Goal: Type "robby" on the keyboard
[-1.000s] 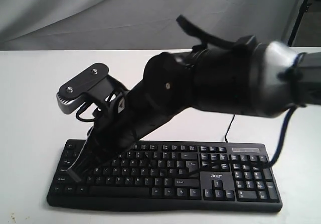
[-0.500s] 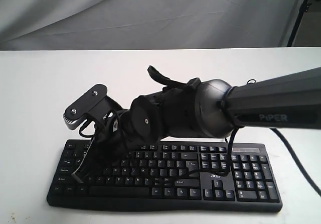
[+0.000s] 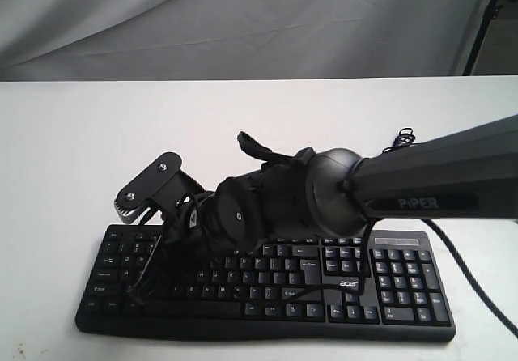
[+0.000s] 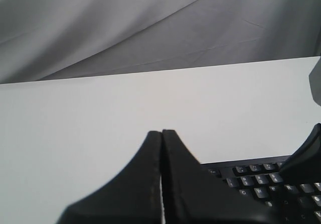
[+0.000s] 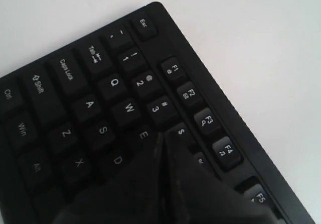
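The black keyboard (image 3: 388, 288) lies along the table's front edge, its acer logo right of the main key block. My right arm reaches across it to its left part. The right gripper (image 3: 144, 284) is shut with nothing held and points down at the keys. In the right wrist view its tip (image 5: 161, 134) sits just beside the E key (image 5: 144, 133), under the 4 key (image 5: 180, 131), and covers the key there. Whether it presses that key I cannot tell. My left gripper (image 4: 161, 132) is shut and empty over bare table, off the corner of the keyboard (image 4: 261, 179).
The white table (image 3: 73, 134) stretches behind and left of the keyboard. A thin black cable (image 3: 402, 140) lies coiled at the back right. A grey cloth backdrop (image 3: 243, 21) hangs behind the table. The right arm's thick body (image 3: 340, 191) hangs over the keyboard's middle.
The right arm has swung lower over the keyboard. Its gripper has come down onto the left key block and shifted slightly right.
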